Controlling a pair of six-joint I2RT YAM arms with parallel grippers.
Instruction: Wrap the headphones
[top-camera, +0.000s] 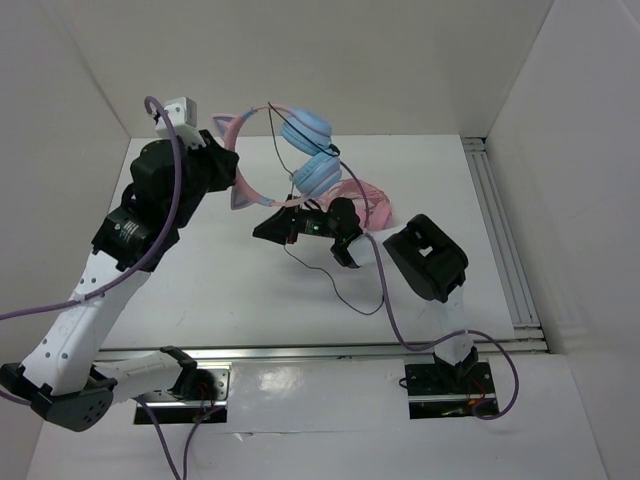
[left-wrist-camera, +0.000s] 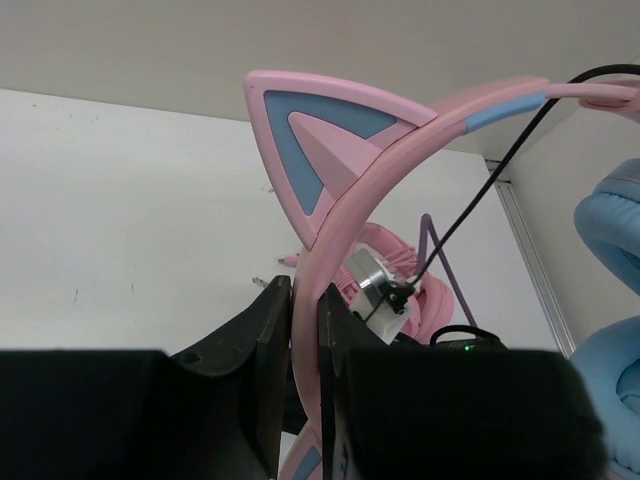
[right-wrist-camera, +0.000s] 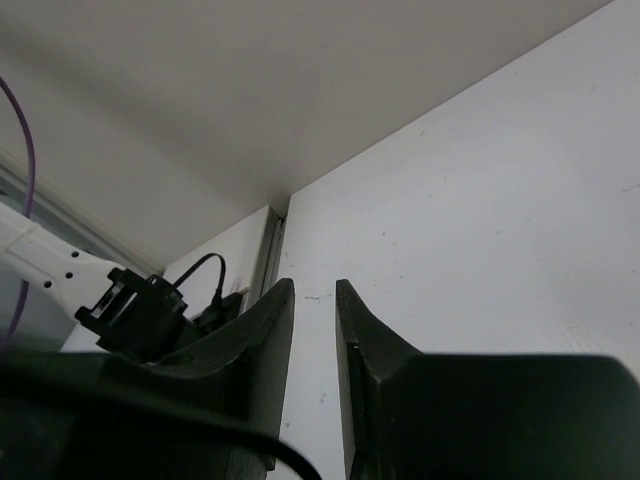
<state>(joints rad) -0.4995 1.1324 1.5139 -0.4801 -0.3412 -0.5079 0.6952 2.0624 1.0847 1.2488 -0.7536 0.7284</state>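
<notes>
The left gripper (left-wrist-camera: 305, 320) clamps the headband (left-wrist-camera: 335, 225) of the headphones (top-camera: 305, 130), held up at far left. The right gripper (right-wrist-camera: 312, 300) is narrowly parted and empty. The band looks light and stiff. The limp cable (top-camera: 340, 290) is best pinched along its dangling length.

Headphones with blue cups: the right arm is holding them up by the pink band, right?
Not quite. The left gripper holds the headphones up by the pink band, as the left wrist view shows. The right gripper grips nothing.
</notes>
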